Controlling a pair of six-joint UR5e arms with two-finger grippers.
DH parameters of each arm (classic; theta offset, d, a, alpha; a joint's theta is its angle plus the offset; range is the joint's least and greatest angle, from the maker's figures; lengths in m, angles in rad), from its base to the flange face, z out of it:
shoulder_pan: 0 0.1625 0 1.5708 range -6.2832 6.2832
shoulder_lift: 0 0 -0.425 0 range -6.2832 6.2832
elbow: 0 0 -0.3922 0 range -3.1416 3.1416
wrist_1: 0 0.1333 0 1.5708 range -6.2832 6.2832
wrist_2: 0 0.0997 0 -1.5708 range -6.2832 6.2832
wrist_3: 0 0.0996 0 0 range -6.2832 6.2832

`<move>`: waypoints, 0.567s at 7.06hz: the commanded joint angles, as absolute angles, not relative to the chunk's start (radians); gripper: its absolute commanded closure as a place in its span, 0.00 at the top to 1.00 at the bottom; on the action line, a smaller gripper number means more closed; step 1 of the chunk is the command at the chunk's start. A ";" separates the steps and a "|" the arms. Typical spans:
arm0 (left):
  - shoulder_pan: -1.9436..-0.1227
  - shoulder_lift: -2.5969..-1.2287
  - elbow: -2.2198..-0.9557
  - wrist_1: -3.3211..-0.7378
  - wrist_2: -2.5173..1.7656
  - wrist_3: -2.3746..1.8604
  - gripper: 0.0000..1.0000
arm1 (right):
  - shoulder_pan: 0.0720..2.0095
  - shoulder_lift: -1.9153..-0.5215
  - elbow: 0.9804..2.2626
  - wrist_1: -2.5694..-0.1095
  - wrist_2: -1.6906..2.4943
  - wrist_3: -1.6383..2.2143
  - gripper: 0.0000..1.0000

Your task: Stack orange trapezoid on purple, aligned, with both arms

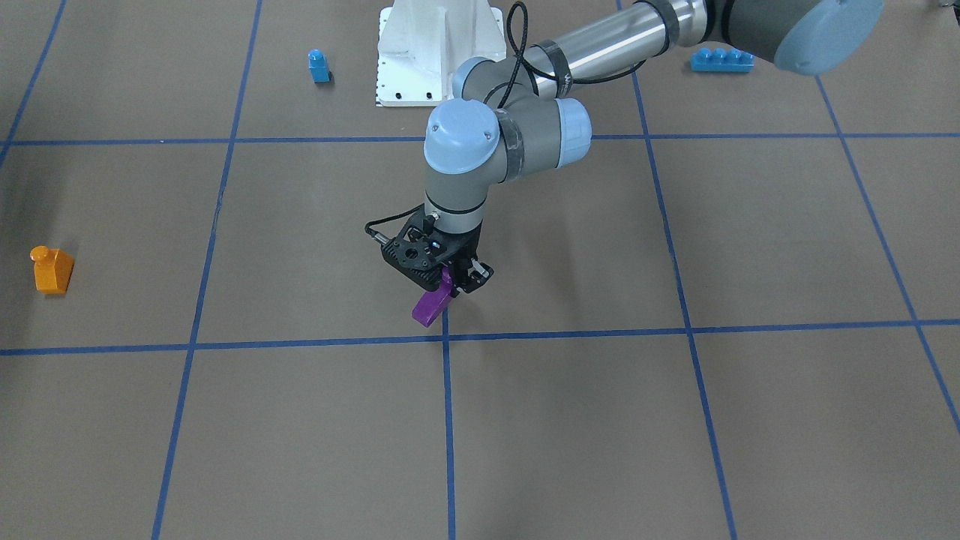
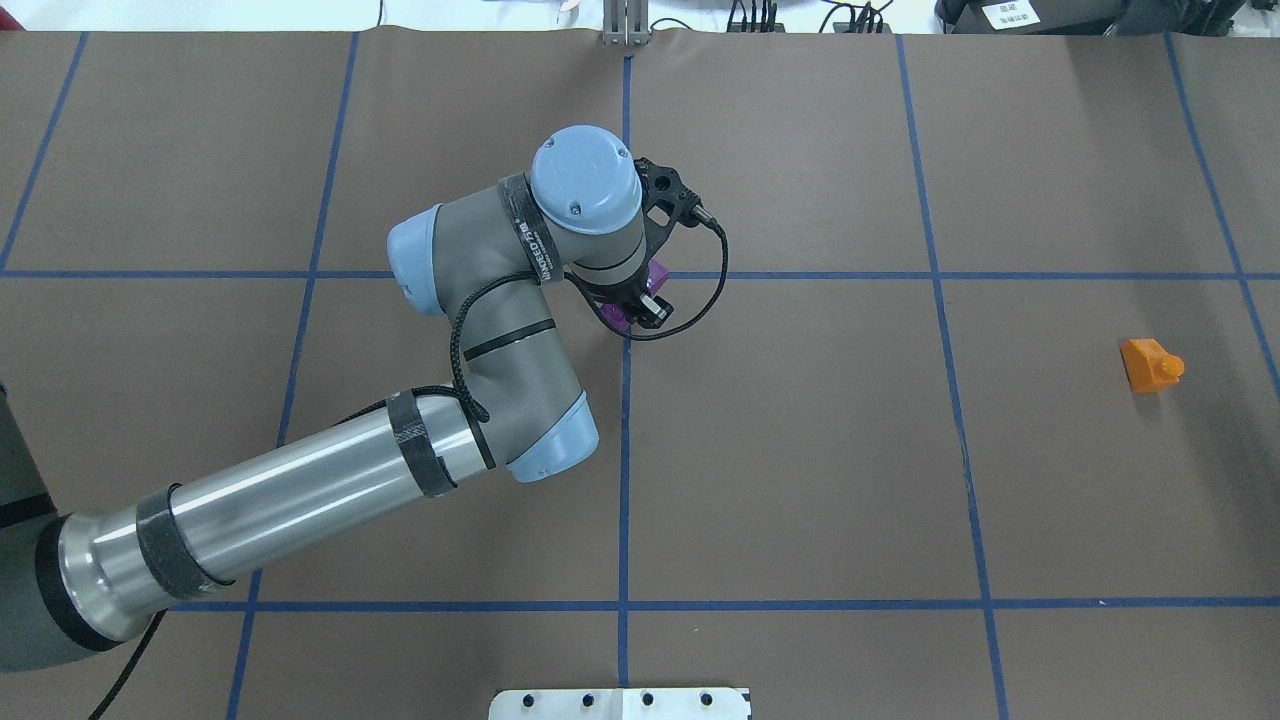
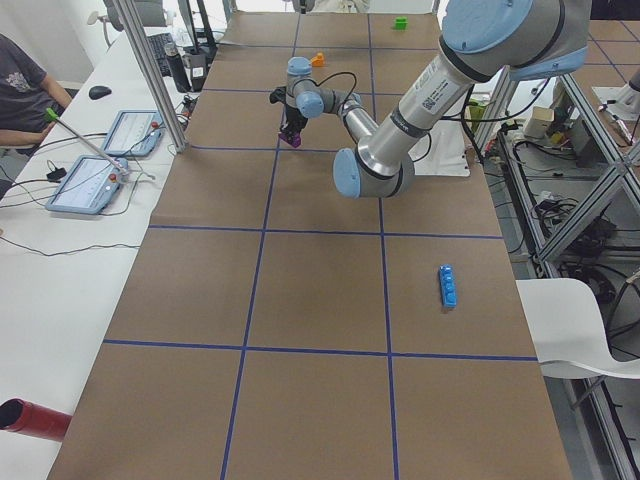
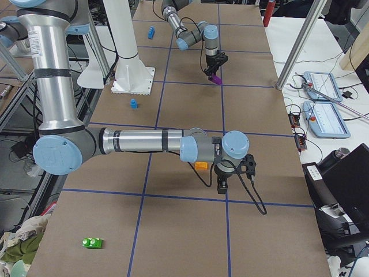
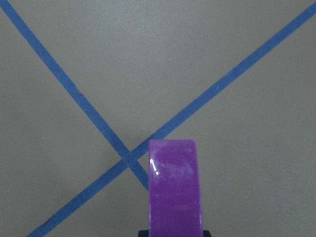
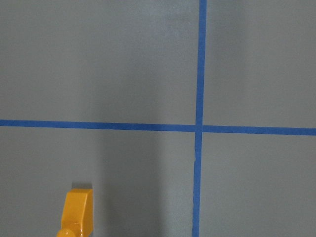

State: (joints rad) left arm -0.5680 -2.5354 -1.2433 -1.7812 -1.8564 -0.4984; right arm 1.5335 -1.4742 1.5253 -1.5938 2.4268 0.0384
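My left gripper (image 1: 452, 283) is shut on the purple block (image 1: 433, 305) and holds it tilted, just above the tape crossing at the table's middle. The block fills the bottom of the left wrist view (image 5: 175, 190) and peeks out under the wrist from overhead (image 2: 655, 275). The orange trapezoid (image 2: 1150, 364) stands alone on the table far to the right, stud pointing right; it also shows in the front view (image 1: 52, 269) and the right wrist view (image 6: 78, 212). My right gripper (image 4: 222, 187) shows only in the exterior right view, close by the orange trapezoid (image 4: 200, 165); it is open.
A small blue single-stud block (image 1: 319, 66) and a long blue brick (image 1: 721, 60) lie near the white robot base (image 1: 435, 52). A green block (image 4: 92, 243) lies at the table's right end. Tablets and operators line the far side (image 3: 95, 185).
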 commanded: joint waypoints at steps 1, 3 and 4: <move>-0.557 -2.534 -1.230 -1.784 -1.856 -0.499 0.00 | 1.526 -1.474 1.522 -1.594 2.427 0.038 1.00; -0.555 -2.531 -1.218 -1.781 -1.856 -0.499 0.07 | 1.525 -1.471 1.516 -1.595 2.427 0.038 1.00; -0.555 -2.531 -1.213 -1.782 -1.856 -0.499 0.11 | 1.522 -1.470 1.511 -1.594 2.427 0.038 1.00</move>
